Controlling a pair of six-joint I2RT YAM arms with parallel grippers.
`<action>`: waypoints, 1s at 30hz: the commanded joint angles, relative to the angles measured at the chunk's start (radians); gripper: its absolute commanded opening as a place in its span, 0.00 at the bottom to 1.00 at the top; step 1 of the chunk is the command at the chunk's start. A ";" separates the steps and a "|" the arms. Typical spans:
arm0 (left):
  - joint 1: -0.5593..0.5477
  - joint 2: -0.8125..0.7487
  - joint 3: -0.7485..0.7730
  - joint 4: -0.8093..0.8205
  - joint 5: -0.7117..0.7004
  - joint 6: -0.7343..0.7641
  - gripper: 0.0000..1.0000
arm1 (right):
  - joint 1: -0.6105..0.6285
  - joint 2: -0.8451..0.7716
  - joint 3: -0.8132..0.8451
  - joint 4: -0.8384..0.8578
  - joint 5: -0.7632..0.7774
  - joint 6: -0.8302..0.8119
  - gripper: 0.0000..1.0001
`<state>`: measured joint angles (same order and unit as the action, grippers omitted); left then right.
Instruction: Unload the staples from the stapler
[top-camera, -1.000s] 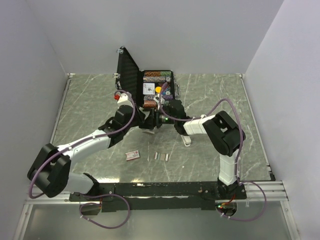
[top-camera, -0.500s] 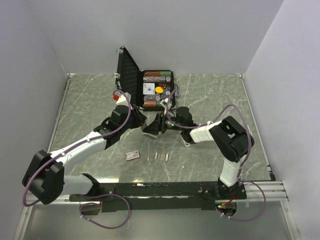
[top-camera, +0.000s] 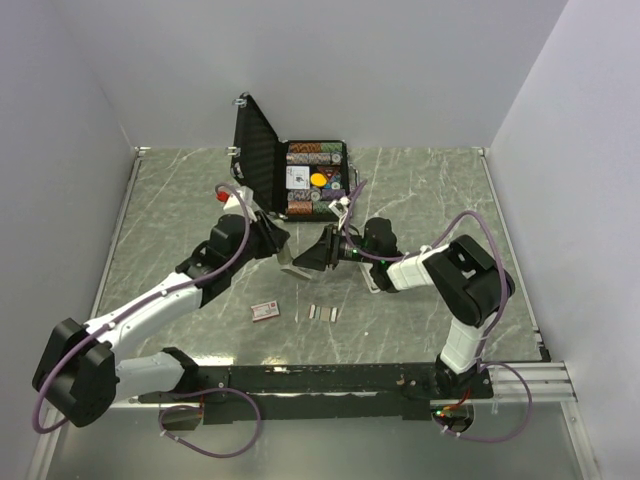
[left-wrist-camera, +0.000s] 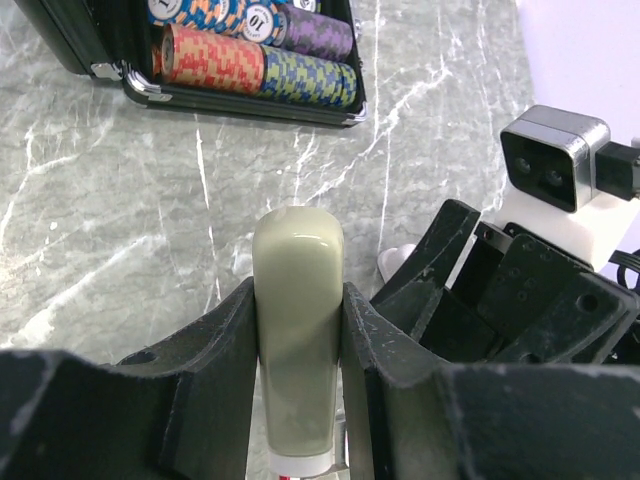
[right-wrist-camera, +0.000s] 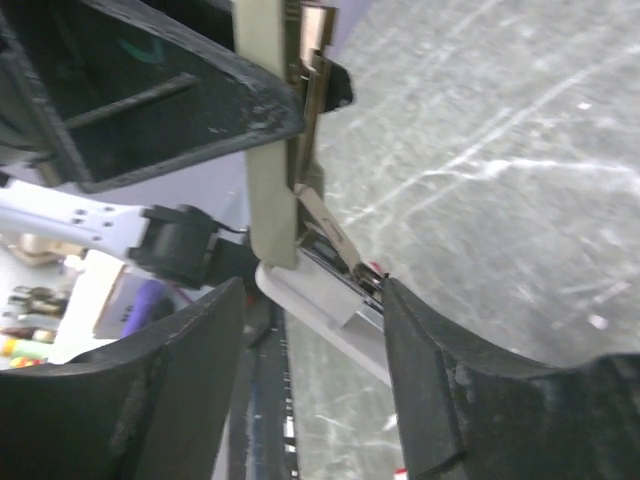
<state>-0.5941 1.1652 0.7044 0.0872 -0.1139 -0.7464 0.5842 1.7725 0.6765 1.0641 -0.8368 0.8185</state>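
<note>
Staples (top-camera: 322, 312) lay on surface (top-camera: 180, 220) near arms' bases, more possibly inside stapler (left-wrist-camera: 297, 330). Left hand (left-wrist-camera: 298, 330) clamped stapler top; right hand (right-wrist-camera: 310, 330) spread apart around base. Risk: hinge snapping shut, strip jamming.

You've got a glossy cream plastic stapler (left-wrist-camera: 298, 330) with shiny metal innards, matt black rough-looking fingers (left-wrist-camera: 215, 370), silvery metal staples (top-camera: 322, 312), polished marble-look table (top-camera: 170, 220)

overhead wide, wrist close-ups, shared stapler (left-wrist-camera: 298, 345)
</note>
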 joint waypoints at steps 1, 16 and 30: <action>0.013 -0.036 -0.011 0.101 0.005 -0.010 0.01 | 0.002 0.021 0.008 0.188 -0.094 0.109 0.59; 0.014 -0.071 -0.034 0.138 0.069 -0.024 0.01 | -0.014 -0.005 0.024 0.084 -0.001 0.055 0.12; 0.014 -0.188 -0.082 0.111 0.149 0.002 0.01 | -0.044 -0.162 0.156 -0.332 0.149 -0.194 0.00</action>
<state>-0.5808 1.0073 0.6189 0.1524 -0.0029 -0.7475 0.5377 1.5890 0.7635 0.8078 -0.7101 0.6872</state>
